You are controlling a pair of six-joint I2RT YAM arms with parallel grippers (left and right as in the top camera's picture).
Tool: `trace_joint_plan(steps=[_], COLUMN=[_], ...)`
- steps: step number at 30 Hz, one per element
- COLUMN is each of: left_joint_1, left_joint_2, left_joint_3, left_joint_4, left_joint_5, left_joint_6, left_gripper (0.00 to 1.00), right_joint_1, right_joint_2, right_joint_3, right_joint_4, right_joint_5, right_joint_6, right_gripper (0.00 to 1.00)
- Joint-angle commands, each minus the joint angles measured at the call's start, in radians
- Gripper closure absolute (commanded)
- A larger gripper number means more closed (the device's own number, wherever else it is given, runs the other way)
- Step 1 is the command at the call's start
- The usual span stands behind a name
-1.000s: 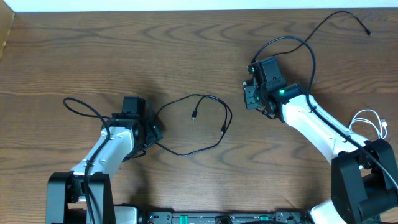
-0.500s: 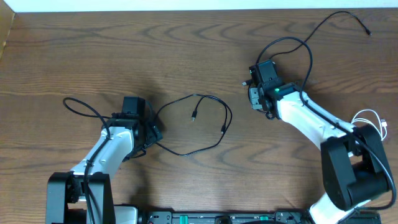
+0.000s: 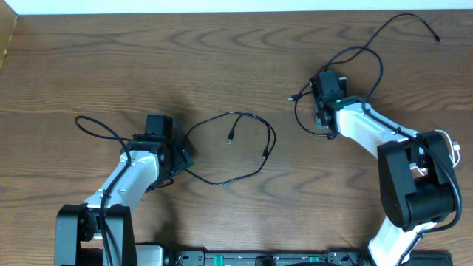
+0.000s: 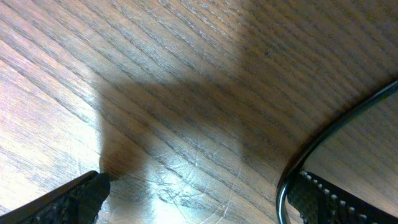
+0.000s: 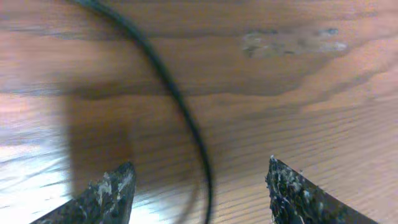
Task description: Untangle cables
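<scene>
We are seeing the left tool [image 4: 199,186] standing open, its two black ribbed fingertips [image 4: 78,199] spread wide over bare wood and clasping nothing. A thin, smooth black cable [image 4: 339,121] is curving past just beside its right finger. The overhead view is showing the rest of this cable [image 3: 270,137]. It is lying as one loose rounded loop at mid tabletop, with its long axis running left to right from the left tool. Both small plug ends are sitting inside the loop, one [image 3: 230,137] pointing toward the near edge, the other [image 3: 265,154] beside the right bend.

The right tool [image 5: 199,171] is also standing open. Its fingers [image 5: 106,190] are looking dark, rough and flecked with pale scuffs. A second black cable [image 5: 168,84] is running between them, blurred, from the top left down toward the bottom edge, and neither finger is clamping it. Only the overhead view is showing its whole course [image 3: 382,31]. It is stretching diagonally from a free end near the far right corner, then curling around the right tool, with a small plug [image 3: 292,98] sticking out to the left.

A white cable [image 3: 437,137] is lying bunched in small loops at the right edge, partly hidden behind the right arm.

The tabletop [image 3: 148,59] is showing dark brown wood grain, and the wrist views are catching its glossy sheen.
</scene>
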Motion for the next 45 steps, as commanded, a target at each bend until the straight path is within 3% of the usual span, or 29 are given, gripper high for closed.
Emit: trace_joint_plan(steps=[1, 4, 9, 14, 25, 32, 45], left_joint_1=[0.000, 0.000, 0.000, 0.000, 0.000, 0.000, 0.000], left_joint_2=[0.034, 0.034, 0.034, 0.034, 0.034, 0.034, 0.034], left_joint_3=[-0.037, -0.037, -0.037, -0.037, -0.037, -0.037, -0.037], left_joint_4=[-0.014, -0.014, -0.014, -0.014, -0.014, -0.014, -0.014], left_joint_5=[-0.010, -0.010, -0.010, -0.010, -0.010, -0.010, -0.010], left_joint_6=[0.006, 0.006, 0.006, 0.006, 0.006, 0.006, 0.006], left_gripper=[0.02, 0.02, 0.02, 0.02, 0.02, 0.02, 0.02], right_joint_1=[-0.032, -0.052, -0.098, -0.137, -0.201, -0.240, -0.238], right_joint_2=[0.030, 0.031, 0.031, 0.031, 0.031, 0.030, -0.023], right_joint_3=[-0.004, -0.004, -0.004, -0.004, -0.004, -0.004, -0.004], right_joint_4=[-0.011, -0.021, -0.032, -0.045, -0.074, -0.146, -0.425], right_joint_5=[0.027, 0.028, 0.027, 0.027, 0.029, 0.179, 0.504], right_joint_6=[0.004, 0.004, 0.005, 0.005, 0.011, 0.208, 0.840], right_gripper=[0.34, 0.38, 0.61, 0.66, 0.96, 0.99, 0.97])
